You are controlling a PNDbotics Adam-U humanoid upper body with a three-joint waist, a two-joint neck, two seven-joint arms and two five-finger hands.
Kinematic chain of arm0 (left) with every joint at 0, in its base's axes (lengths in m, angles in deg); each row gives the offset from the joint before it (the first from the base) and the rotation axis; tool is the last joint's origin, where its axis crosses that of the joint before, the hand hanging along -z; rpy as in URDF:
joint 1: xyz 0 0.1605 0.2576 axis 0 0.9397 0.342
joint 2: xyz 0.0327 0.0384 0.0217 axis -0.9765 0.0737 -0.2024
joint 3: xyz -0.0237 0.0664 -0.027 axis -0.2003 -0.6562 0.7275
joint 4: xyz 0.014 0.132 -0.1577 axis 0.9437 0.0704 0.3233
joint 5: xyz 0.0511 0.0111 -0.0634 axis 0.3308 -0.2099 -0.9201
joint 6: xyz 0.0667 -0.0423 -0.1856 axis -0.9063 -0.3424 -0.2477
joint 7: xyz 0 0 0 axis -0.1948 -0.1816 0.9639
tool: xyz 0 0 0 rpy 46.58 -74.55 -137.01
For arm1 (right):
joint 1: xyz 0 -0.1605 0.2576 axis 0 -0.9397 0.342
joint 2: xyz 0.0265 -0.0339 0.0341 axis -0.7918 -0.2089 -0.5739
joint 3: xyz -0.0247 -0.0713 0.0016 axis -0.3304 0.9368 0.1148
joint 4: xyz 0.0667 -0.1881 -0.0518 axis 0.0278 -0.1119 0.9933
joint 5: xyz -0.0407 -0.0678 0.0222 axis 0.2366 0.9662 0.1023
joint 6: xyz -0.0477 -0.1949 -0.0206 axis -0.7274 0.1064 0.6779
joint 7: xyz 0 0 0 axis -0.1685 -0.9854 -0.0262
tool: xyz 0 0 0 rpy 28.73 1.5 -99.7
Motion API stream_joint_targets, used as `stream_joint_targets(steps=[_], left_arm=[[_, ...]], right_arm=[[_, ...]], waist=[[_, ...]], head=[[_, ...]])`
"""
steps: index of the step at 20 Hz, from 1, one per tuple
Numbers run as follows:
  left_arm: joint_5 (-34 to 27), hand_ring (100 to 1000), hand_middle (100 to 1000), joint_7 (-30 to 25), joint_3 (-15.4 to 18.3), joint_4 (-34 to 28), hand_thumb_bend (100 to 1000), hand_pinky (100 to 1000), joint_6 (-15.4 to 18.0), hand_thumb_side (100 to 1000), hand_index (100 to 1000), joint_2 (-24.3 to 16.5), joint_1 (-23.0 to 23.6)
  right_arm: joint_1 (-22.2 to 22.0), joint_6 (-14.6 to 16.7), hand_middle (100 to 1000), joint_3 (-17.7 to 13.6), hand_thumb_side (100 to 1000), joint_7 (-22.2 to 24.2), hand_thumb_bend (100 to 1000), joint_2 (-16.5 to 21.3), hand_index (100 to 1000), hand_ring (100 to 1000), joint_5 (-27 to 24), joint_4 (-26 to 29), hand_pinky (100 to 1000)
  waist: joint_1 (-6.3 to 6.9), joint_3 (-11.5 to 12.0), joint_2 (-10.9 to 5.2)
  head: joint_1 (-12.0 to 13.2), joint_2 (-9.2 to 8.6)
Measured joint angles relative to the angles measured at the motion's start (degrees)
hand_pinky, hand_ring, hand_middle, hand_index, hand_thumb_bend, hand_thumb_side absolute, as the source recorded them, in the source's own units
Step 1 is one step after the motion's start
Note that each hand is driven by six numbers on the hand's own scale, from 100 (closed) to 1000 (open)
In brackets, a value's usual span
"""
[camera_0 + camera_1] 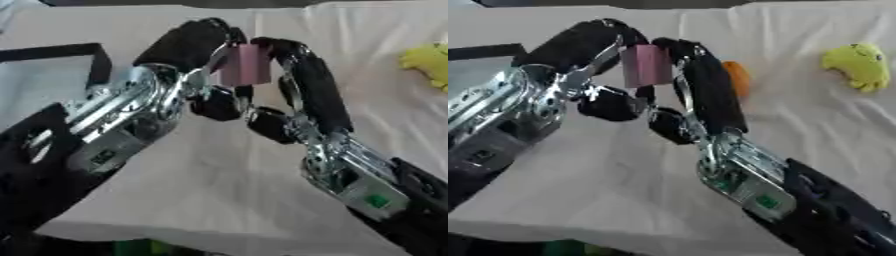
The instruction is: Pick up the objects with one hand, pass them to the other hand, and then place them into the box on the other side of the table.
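Note:
A pink block (245, 65) hangs above the white cloth, caught between my two hands at the middle of the view. My left hand (162, 75) comes in from the left, its fingers curled over the block's left and top edge. From the lower right, my right hand (710, 95) curls its fingers against the block's right side. Both thumbs sit just below the block. An orange object (738, 78) lies on the cloth behind my right hand, partly hidden. A yellow soft toy (857, 65) lies at the far right.
A dark box edge (52, 52) shows at the far left of the table. The white cloth (219, 190) covers the table, with its front edge near the bottom of the views.

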Motion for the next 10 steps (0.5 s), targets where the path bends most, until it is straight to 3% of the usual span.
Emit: stream_joint_targets(steps=[6,10], left_arm=[[1.58,812,486,-1.15,0.06,-1.00,100,798,1.13,250,426,-0.31,-0.35],[3.02,766,478,-2.11,0.10,-1.36,100,796,2.08,253,419,-0.46,-0.36]], right_arm=[[-0.02,-3.41,775,0.03,100,3.41,144,-0.48,872,844,3.64,0.84,487],[-0.01,-5.46,778,-0.04,100,5.46,120,-0.90,883,849,5.59,1.20,485]], waist=[[0.03,0.00,0.00],[0.07,0.00,0.00]], head=[[-0.01,0.00],[-0.01,0.00]])
